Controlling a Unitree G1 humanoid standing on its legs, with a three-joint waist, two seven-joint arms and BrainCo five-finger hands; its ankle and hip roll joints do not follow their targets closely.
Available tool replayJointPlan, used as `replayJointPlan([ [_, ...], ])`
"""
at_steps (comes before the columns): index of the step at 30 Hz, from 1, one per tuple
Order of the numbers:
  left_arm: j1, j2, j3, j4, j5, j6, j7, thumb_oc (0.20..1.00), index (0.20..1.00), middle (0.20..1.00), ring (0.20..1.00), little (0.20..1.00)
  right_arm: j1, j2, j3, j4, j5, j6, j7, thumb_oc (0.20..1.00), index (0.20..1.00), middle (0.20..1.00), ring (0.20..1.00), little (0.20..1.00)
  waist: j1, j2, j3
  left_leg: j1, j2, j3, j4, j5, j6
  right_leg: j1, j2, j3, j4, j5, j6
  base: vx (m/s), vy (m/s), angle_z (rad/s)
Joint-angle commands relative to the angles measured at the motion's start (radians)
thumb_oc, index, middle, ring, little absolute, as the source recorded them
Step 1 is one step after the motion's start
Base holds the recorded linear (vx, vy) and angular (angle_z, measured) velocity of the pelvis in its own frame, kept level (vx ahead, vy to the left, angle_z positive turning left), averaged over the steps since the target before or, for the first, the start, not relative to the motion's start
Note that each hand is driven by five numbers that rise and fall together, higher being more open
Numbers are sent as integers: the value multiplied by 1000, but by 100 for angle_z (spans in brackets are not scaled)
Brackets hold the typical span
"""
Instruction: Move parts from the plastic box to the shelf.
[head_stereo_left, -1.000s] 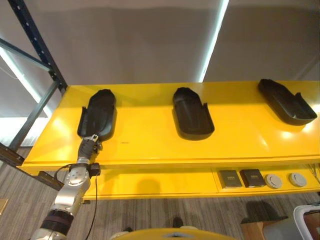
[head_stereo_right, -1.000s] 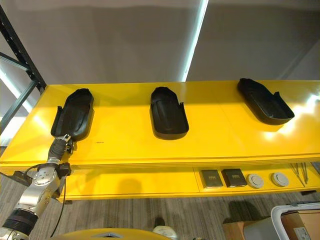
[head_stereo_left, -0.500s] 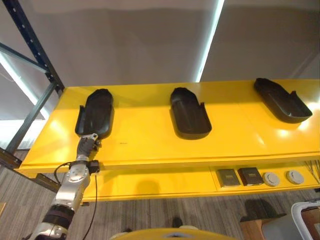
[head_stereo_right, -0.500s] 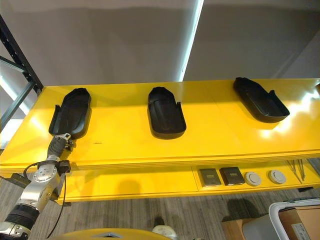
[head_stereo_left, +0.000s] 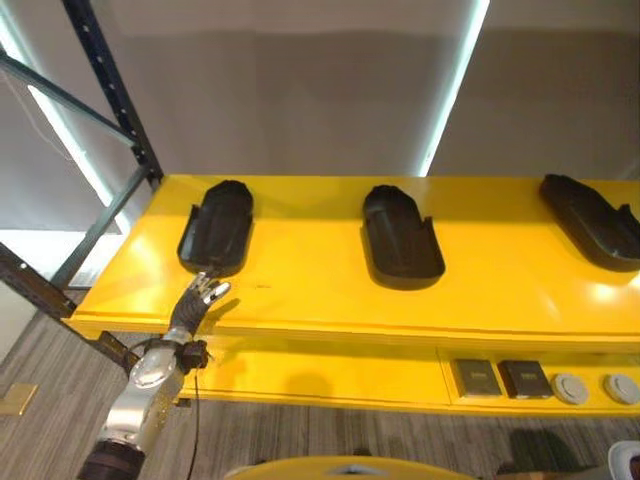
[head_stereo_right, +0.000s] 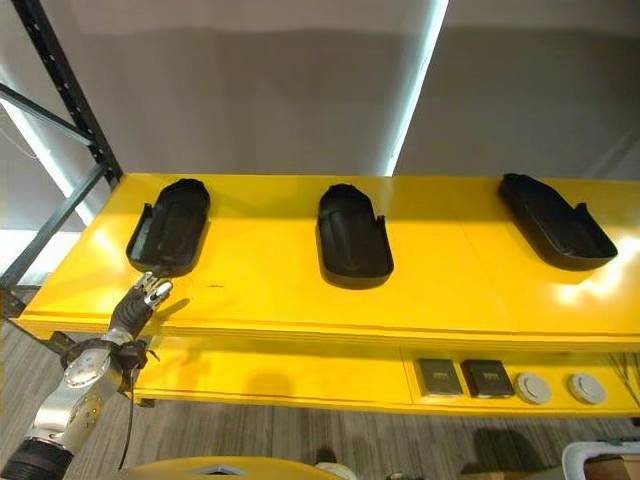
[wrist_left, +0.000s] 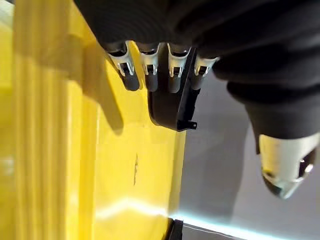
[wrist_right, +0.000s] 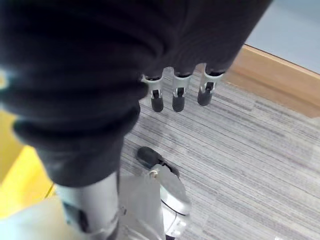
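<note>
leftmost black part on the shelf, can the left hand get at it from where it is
Probably yes: the left hand hovers open just off the leftmost black part, with only bare yellow shelf between them.

No legible text or labels.

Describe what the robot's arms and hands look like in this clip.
The left arm is silver-grey metal with rounded joint housings and a black band near its lower end. The left hand has slim silver fingers with dark tips; its wrist wears a dark ribbed cover. The right hand matches: a bulky dark ribbed cover, with silver fingers ending in dark rounded tips.
</note>
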Motion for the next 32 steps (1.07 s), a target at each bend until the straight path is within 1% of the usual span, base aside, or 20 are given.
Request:
replayJointPlan([
  [1, 15, 7, 18, 75, -157, -30, -90, 1000, 1000, 1000, 1000, 1000, -51, -13, 24, 35, 10, 16, 33, 1000, 1000, 1000, 1000, 1000, 4, -39, 33, -41, -42, -21, 60, -16, 35, 6, -15, 26, 30, -5, 28, -43, -14, 6],
  [2, 36, 0, 24, 103, -153, -52, -93, 1000, 1000, 1000, 1000, 1000, -52, -13, 23, 36, 13, 19, 35, 1000, 1000, 1000, 1000, 1000, 10, -40, 34, -44, -44, -25, 61, -16, 35, 6, -16, 22, 30, -4, 27, -40, -14, 5],
  [4, 67, -8, 28, 156, -146, -39, -132, 1000, 1000, 1000, 1000, 1000, -56, -11, 22, 45, 19, 18, 36, 1000, 1000, 1000, 1000, 1000, 20, -42, 35, -46, -45, -31, 62, -15, 35, 7, -17, 17, 30, -4, 26, -24, -9, 6],
  [5, 88, -12, 32, 194, -149, -13, -174, 1000, 1000, 1000, 1000, 1000, -57, -11, 20, 48, 22, 18, 37, 1000, 1000, 1000, 1000, 1000, 26, -43, 37, -48, -46, -34, 61, -13, 36, 8, -18, 13, 30, -3, 26, -34, -4, 10],
  [6, 116, -22, 39, 255, -165, -15, -256, 1000, 1000, 1000, 1000, 1000, -58, -12, 16, 55, 24, 15, 39, 1000, 1000, 1000, 1000, 1000, 35, -42, 38, -50, -48, -39, 60, -11, 36, 7, -19, 8, 29, -2, 26, -43, 4, 13],
  [7, 147, -31, 54, 308, -195, -6, -285, 1000, 1000, 1000, 1000, 1000, -59, -15, 11, 59, 24, 15, 44, 1000, 1000, 1000, 1000, 1000, 42, -41, 38, -52, -49, -44, 59, -9, 37, 7, -20, 3, 28, -1, 27, -46, 10, 11],
  [9, 184, -53, 91, 435, -209, -12, -378, 1000, 1000, 1000, 1000, 1000, -63, -18, 5, 61, 26, 23, 52, 1000, 1000, 1000, 1000, 1000, 53, -40, 41, -54, -51, -52, 54, -5, 37, 7, -23, -6, 28, 1, 28, -30, 9, 7],
  [11, 198, -63, 105, 488, -210, 8, -415, 1000, 1000, 1000, 1000, 1000, -66, -20, 0, 70, 24, 17, 59, 1000, 1000, 1000, 1000, 1000, 59, -39, 41, -55, -52, -57, 52, -4, 38, 6, -24, -10, 28, 0, 29, -15, 4, 8],
  [12, 205, -66, 110, 522, -187, 10, -424, 1000, 1000, 1000, 1000, 1000, -67, -20, -4, 75, 21, 14, 60, 1000, 1000, 1000, 1000, 1000, 62, -38, 41, -57, -53, -60, 53, -3, 39, 5, -26, -12, 29, 1, 30, -17, 2, 11],
  [14, 212, -85, 128, 647, -105, 2, -446, 1000, 1000, 1000, 1000, 1000, -73, -12, 1, 90, 31, 9, 51, 1000, 1000, 1000, 1000, 1000, 69, -38, 42, -61, -55, -65, 53, -2, 40, 3, -28, -18, 31, 1, 33, -13, 2, 12],
  [15, 211, -86, 129, 655, -95, 4, -443, 1000, 1000, 1000, 1000, 1000, -74, -11, 1, 91, 32, 9, 51, 1000, 1000, 1000, 1000, 1000, 69, -38, 42, -61, -55, -66, 52, -2, 40, 4, -29, -18, 31, 1, 33, -7, 6, 15],
  [16, 211, -97, 135, 768, -27, -13, -441, 1000, 1000, 1000, 1000, 1000, -79, -6, 0, 103, 32, 4, 46, 1000, 1000, 1000, 1000, 1000, 71, -37, 42, -63, -55, -70, 52, -1, 40, 2, -30, -22, 31, 0, 34, -6, 7, 15],
  [17, 210, -100, 137, 789, -14, -18, -442, 1000, 1000, 1000, 1000, 1000, -80, -5, -1, 106, 32, 2, 44, 1000, 1000, 1000, 1000, 1000, 71, -37, 41, -64, -56, -70, 52, -1, 40, 1, -31, -22, 32, 0, 35, -7, 6, 11],
  [20, 199, -108, 145, 927, 55, -63, -435, 1000, 1000, 1000, 1000, 1000, -88, -1, 1, 123, 31, -2, 43, 1000, 1000, 1000, 1000, 1000, 69, -37, 40, -65, -56, -72, 50, 0, 42, 1, -31, -23, 29, -1, 36, -1, 1, 1],
  [22, 197, -108, 145, 934, 58, -65, -433, 1000, 1000, 1000, 1000, 1000, -88, -1, 1, 124, 28, -3, 43, 1000, 1000, 1000, 1000, 1000, 69, -37, 40, -65, -56, -73, 50, 1, 42, 1, -31, -23, 29, -1, 36, 0, 0, 0],
  [27, 163, -118, 137, 985, 59, -98, -401, 1000, 1000, 1000, 1000, 1000, -79, 6, 12, 131, -1, 0, 30, 1000, 1000, 1000, 1000, 1000, 60, -42, 40, -66, -58, -76, 49, -3, 45, -3, -29, -20, 31, -4, 35, 0, 0, 0],
  [28, 147, -127, 133, 993, 46, -111, -370, 1000, 1000, 1000, 1000, 1000, -78, 13, 21, 141, -8, 10, 14, 1000, 1000, 1000, 1000, 1000, 58, -46, 39, -66, -58, -76, 49, -5, 45, -2, -28, -21, 30, -6, 34, 0, 0, 0],
  [30, 142, -129, 132, 993, 43, -114, -358, 1000, 1000, 1000, 1000, 1000, -78, 14, 23, 144, -13, 13, 9, 1000, 1000, 1000, 1000, 1000, 58, -47, 39, -65, -57, -77, 48, -6, 45, -1, -28, -22, 30, -6, 34, 0, 0, 0],
  [31, 130, -135, 126, 998, 27, -115, -320, 1000, 1000, 1000, 1000, 1000, -77, 20, 24, 152, -24, 19, -5, 1000, 1000, 1000, 1000, 1000, 55, -49, 39, -64, -57, -78, 48, -7, 45, 0, -28, -22, 31, -8, 33, 0, 0, 0],
  [32, 121, -138, 125, 1003, 53, -120, -281, 1000, 1000, 1000, 1000, 1000, -78, 24, 26, 157, -28, 23, -14, 1000, 1000, 1000, 1000, 1000, 54, -50, 38, -63, -57, -78, 48, -8, 46, 0, -28, -22, 30, -8, 33, 0, 0, 0],
])
